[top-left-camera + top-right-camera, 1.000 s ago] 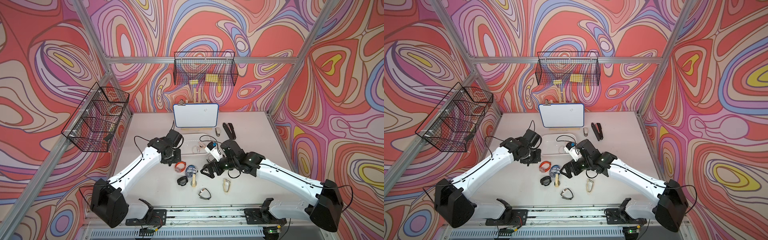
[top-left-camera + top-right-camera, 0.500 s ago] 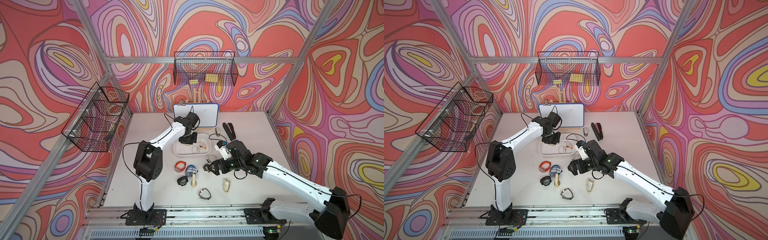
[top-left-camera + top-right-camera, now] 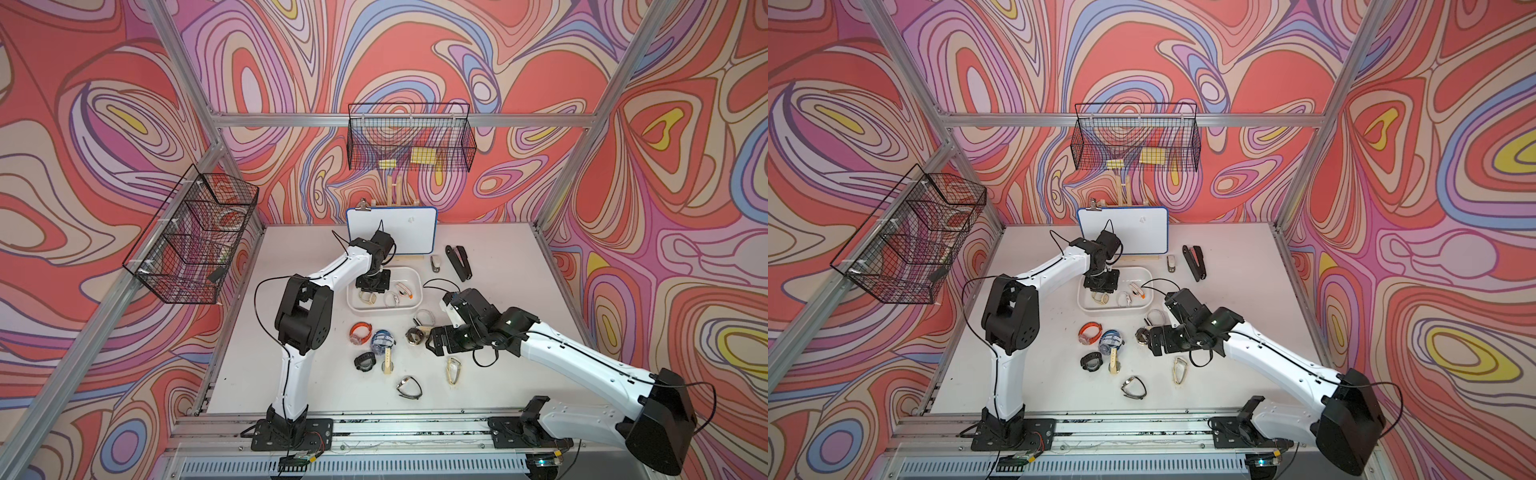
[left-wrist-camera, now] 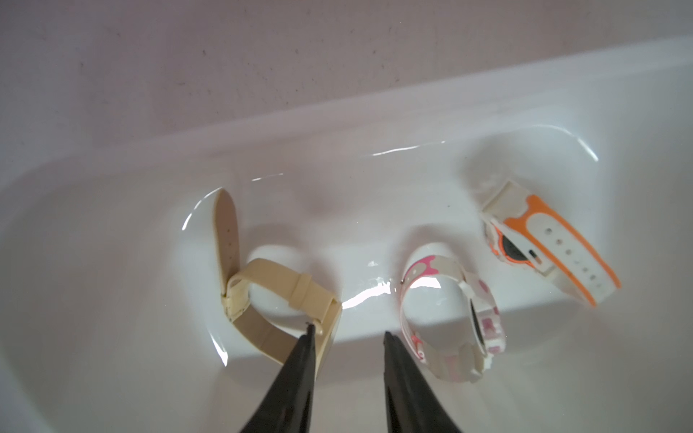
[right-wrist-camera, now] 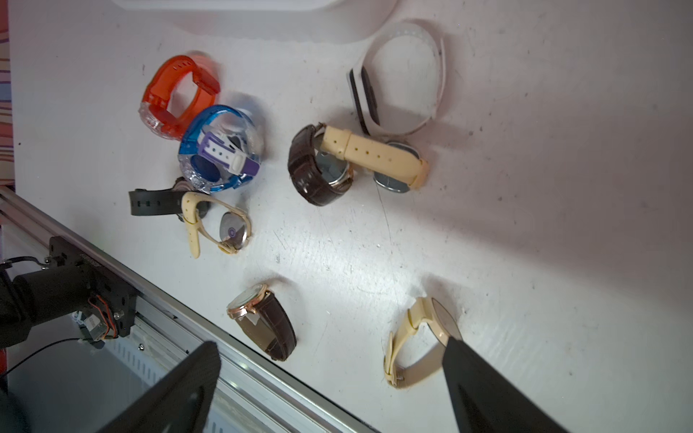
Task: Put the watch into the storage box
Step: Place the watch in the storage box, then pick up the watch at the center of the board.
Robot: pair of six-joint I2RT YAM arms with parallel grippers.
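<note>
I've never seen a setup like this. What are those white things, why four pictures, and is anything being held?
They are two robot arms, the left arm and the right arm, each ending in a two-fingered claw. Two pictures look down from overhead; two come from cameras on the wrists. The left claw hangs open over the white storage box, which holds a beige watch, a pink-patterned watch and an orange-and-white watch. The right claw is open above loose watches on the table. Neither holds anything.

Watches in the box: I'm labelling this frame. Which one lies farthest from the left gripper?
The orange-and-white watch, near a corner of the storage box; the beige watch and pink-patterned watch lie right by the left gripper.
</note>
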